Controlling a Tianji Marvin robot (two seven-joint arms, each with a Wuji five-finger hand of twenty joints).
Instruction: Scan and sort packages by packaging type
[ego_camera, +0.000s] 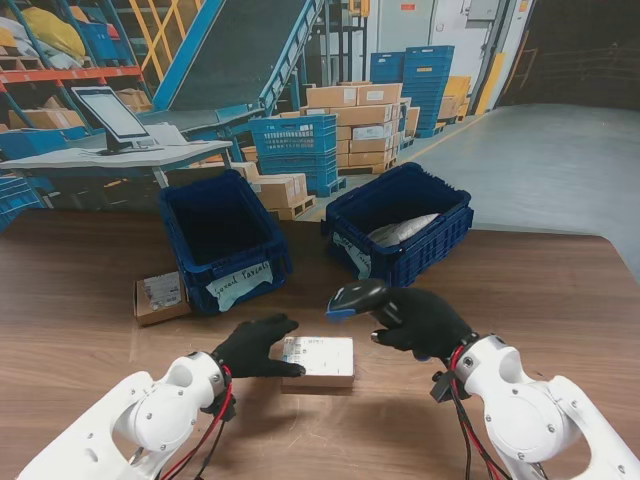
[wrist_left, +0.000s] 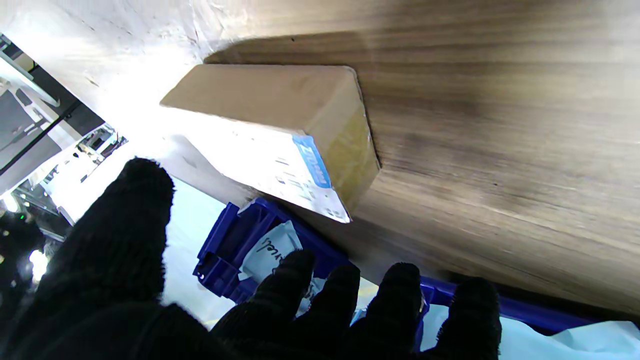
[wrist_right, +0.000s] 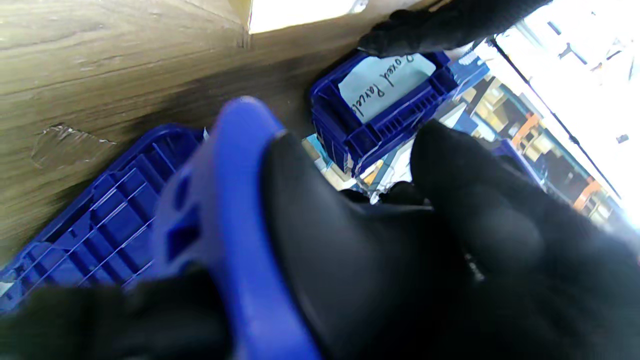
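Note:
A flat cardboard box (ego_camera: 318, 361) with a white label lies on the table in front of me; the left wrist view shows the box (wrist_left: 280, 120) just beyond the fingertips. My left hand (ego_camera: 255, 347) in a black glove rests at the box's left edge with fingers spread, not closed around it; those fingers (wrist_left: 130, 235) are apart. My right hand (ego_camera: 422, 322) is shut on a black and blue barcode scanner (ego_camera: 355, 297), whose head hangs just beyond the box's far right corner. The scanner (wrist_right: 235, 225) fills the right wrist view.
Two blue bins stand farther from me: the left bin (ego_camera: 225, 240) carries a handwritten paper label, the right bin (ego_camera: 400, 222) holds a grey poly bag (ego_camera: 402, 230). A small cardboard parcel (ego_camera: 160, 296) lies left of the left bin. Warehouse shelves and crates lie behind the table.

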